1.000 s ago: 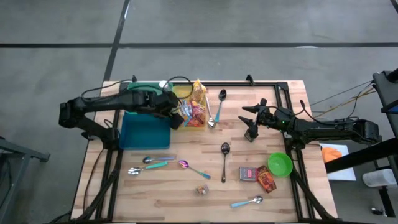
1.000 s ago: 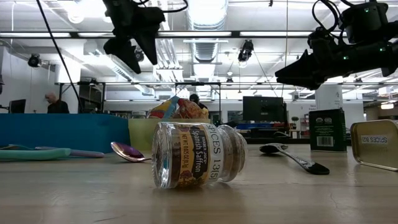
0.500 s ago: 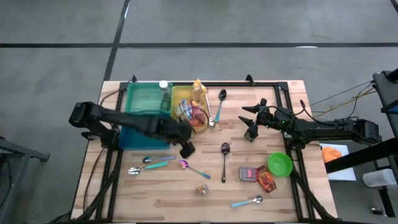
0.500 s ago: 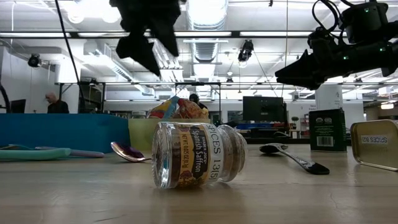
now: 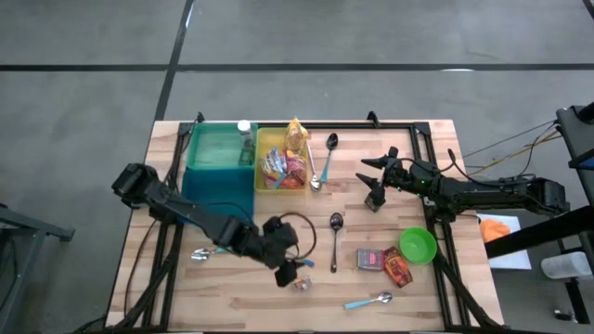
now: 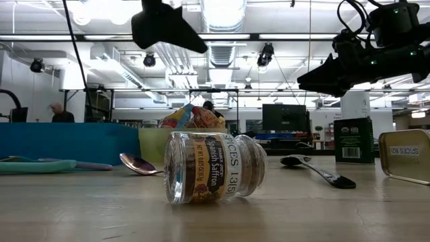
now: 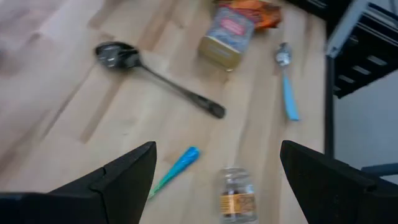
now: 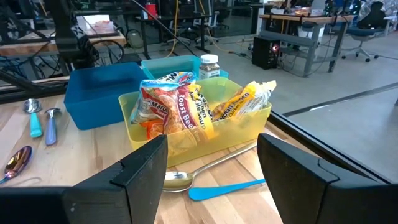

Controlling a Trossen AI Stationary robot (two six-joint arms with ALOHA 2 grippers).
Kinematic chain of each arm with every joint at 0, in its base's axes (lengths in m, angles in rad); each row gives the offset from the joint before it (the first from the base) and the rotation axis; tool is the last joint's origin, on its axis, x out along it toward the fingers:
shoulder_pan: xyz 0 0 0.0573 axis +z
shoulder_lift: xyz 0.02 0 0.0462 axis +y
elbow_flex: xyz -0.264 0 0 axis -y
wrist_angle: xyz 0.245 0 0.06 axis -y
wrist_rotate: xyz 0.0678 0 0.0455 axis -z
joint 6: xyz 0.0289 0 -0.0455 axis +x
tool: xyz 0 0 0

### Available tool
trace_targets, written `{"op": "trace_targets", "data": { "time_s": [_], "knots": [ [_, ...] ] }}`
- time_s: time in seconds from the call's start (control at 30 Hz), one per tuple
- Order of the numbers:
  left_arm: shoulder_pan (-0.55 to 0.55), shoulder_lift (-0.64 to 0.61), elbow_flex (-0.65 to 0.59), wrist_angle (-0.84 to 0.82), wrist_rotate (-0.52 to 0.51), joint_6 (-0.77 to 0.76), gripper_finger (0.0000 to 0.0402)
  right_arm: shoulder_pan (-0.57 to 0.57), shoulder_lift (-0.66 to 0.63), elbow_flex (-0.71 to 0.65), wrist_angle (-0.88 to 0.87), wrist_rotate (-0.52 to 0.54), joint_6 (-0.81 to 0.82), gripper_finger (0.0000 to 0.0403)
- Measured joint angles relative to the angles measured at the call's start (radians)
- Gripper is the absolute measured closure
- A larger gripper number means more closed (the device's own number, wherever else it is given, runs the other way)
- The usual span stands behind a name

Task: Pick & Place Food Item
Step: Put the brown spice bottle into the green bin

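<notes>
A small glass spice jar [image 5: 302, 283] lies on its side on the wooden table near the front edge; it also shows in the low view [image 6: 211, 167] and the left wrist view [image 7: 235, 194]. My left gripper [image 5: 286, 271] hangs open just above and left of the jar, slanting down, with nothing between its fingers [image 7: 217, 149]. A yellow bin [image 5: 271, 141] at the far side holds several snack packets [image 8: 180, 109]. My right gripper [image 5: 375, 182] waits open and empty over the table's right half.
A teal bin [image 5: 220, 167] stands left of the yellow one. A green bowl [image 5: 418, 245], a tin [image 5: 371, 259] and a red packet [image 5: 397, 269] lie at the near right. Several spoons [image 5: 335, 237] are scattered over the table.
My left gripper has swung from over the yellow bin toward the table's near edge and a little right, sinking and turning on the way, and now hangs by the spice jar. Its fingers have stayed open. The jar has not moved.
</notes>
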Motion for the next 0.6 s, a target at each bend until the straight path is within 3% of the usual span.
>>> {"op": "trace_targets", "data": {
  "time_s": [0.23,0.6],
  "knots": [
    [-0.051,0.103,0.017,0.093,0.001,0.011,0.0056,0.000,0.000,0.000,0.000,0.000,0.000,0.0156],
    [-0.076,0.279,0.149,0.072,0.013,0.028,0.0056,0.000,0.000,0.000,0.000,0.000,0.000,0.0156]
  ]
}}
